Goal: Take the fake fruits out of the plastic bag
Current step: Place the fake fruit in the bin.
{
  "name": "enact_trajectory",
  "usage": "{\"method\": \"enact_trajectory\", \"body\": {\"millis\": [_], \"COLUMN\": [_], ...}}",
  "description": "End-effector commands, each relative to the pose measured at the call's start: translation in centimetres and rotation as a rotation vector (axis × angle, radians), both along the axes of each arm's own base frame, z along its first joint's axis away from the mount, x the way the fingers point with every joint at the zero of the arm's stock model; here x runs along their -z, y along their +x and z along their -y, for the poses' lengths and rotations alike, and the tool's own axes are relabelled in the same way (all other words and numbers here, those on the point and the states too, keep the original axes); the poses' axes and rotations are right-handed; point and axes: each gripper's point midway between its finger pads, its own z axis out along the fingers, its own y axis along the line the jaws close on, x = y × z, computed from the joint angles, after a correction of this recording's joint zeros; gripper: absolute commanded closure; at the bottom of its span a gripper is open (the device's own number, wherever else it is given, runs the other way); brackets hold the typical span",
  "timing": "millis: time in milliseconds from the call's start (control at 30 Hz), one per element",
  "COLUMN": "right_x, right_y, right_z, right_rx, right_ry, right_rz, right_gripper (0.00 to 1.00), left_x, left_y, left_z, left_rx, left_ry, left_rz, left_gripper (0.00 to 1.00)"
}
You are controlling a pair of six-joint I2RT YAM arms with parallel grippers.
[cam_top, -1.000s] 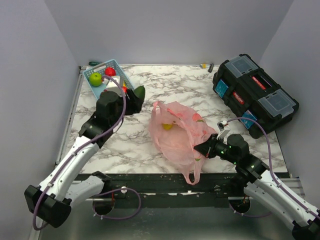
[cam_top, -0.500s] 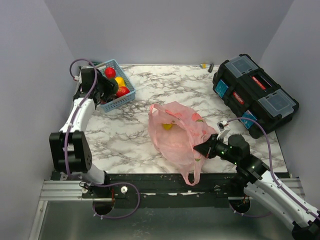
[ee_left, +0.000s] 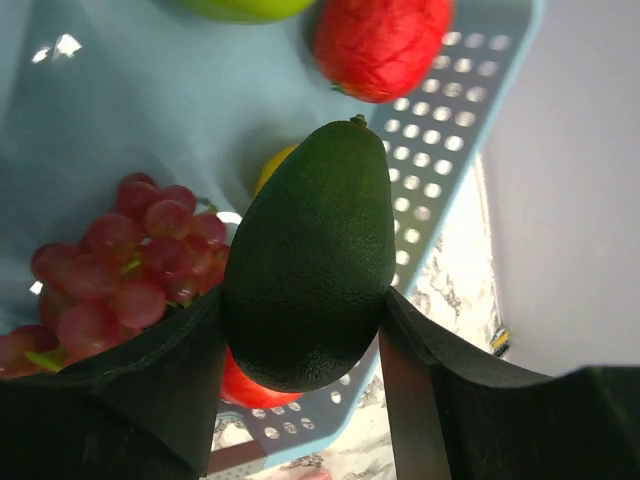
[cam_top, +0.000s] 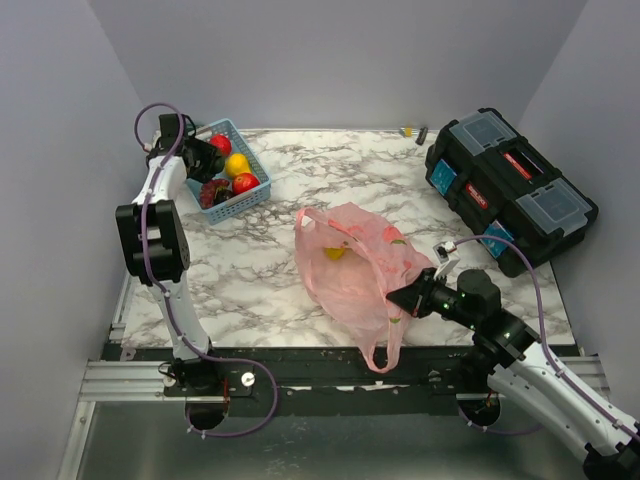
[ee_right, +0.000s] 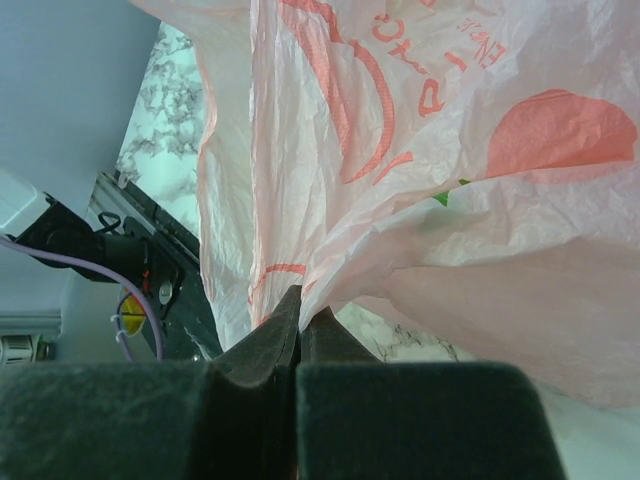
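Marbled tabletop [cam_top: 300, 170], grey enclosure walls, two arms at the near edge.

Left side: over the last second the left arm has pulled back from an extended reach and folded upright at the table's left edge. This has carried the left gripper [ee_left: 303, 300] from the near-right side of the blue basket [ee_left: 450, 130] to a position over it. The fingers are parted about as wide as a fruit and clamp a dark green fruit [ee_left: 310, 250] across its broad end, stem tip pointing away from the wrist. Beneath and beyond the fingertips lie a bunch of red grapes [ee_left: 130, 260] to the hand's left, a red fruit [ee_left: 380, 40] ahead, and a yellow piece [ee_left: 275, 165] partly hidden behind the held fruit. Assessment: this fruit is out of the bag and positioned for release; it has not yet been let go.

Centre: the pink bag [cam_top: 355, 280] lies slumped on the marble, well apart from the left hand, mouth facing left and towards the near edge. At least one yellow fruit [cam_top: 335, 253] shows inside. The task is therefore incomplete.

Right side: the right gripper [ee_right: 298, 310] has not shifted. Its fingers are pressed together on a gathered fold of the bag's film, anchoring it. A black toolbox [cam_top: 510, 190] stands beyond this hand, untouched.
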Motion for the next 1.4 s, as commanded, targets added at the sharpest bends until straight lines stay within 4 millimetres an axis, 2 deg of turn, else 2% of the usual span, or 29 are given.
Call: {"method": "enact_trajectory", "body": {"millis": [0, 33, 100, 233, 300, 400, 500, 700, 867, 967, 1067, 1133, 1267, 1367], "right_x": [-0.3, -0.3, -0.2, -0.1, 0.0, 0.1, 0.2, 0.3, 0.6, 0.8, 0.6, 0.6, 0.7, 0.7], "right_y": [-0.1, -0.1, -0.1, -0.1, -0.1, 0.1, 0.1, 0.2, 0.2, 0.2, 0.3, 0.3, 0.1, 0.0], "right_z": [-0.3, -0.3, -0.3, -0.4, -0.4, -0.3, -0.3, -0.3, -0.4, -0.4, -0.3, -0.3, -0.5, -0.6], "right_rx": [-0.021, -0.023, -0.02, -0.027, -0.03, -0.016, -0.018, -0.009, -0.019, -0.017, -0.007, -0.005, -0.021, -0.031], "right_ry": [0.014, 0.013, 0.01, 0.006, 0.003, -0.001, -0.004, -0.009, -0.017, -0.021, -0.016, -0.011, -0.009, -0.019], "right_rz": [0.025, 0.026, 0.026, 0.019, 0.016, 0.01, 0.007, 0.002, -0.01, -0.016, -0.01, -0.009, -0.015, -0.018], "right_gripper": [0.99, 0.99, 0.99, 0.99, 0.99, 0.99, 0.99, 0.99, 0.99, 0.99, 0.99, 0.99, 0.99, 0.99], "left_x": [1.7, 1.9, 2.6, 3.7, 3.9, 3.3, 2.4, 1.0, 0.3, -1.1, -3.5, -3.9, -5.7, -9.1], "left_y": [0.1, 0.2, 0.2, 0.6, 0.5, 0.9, 1.3, 0.7, 0.0, -0.7, -2.0, -3.3, -6.1, -8.4], "left_z": [-1.1, -1.5, -1.9, -2.0, -2.0, -2.2, -2.4, -2.4, -1.9, -1.4, 0.7, 2.9, 9.2, 15.2], "left_rx": [-0.032, -0.039, -0.047, -0.034, -0.03, -0.018, 0.015, 0.059, 0.087, 0.102, 0.147, 0.19, 0.306, 0.455], "left_ry": [-0.078, -0.075, -0.082, -0.126, -0.12, -0.11, -0.076, -0.028, -0.028, -0.018, -0.027, -0.032, -0.073, -0.05], "left_rz": [-0.073, -0.078, -0.087, -0.098, -0.097, -0.067, -0.047, -0.015, 0.004, 0.041, 0.102, 0.123, 0.182, 0.248], "left_gripper": [1.0, 0.98, 0.89, 0.81, 0.73, 0.55, 0.43, 0.34, 0.31, 0.31, 0.31, 0.31, 0.31, 0.31]}}
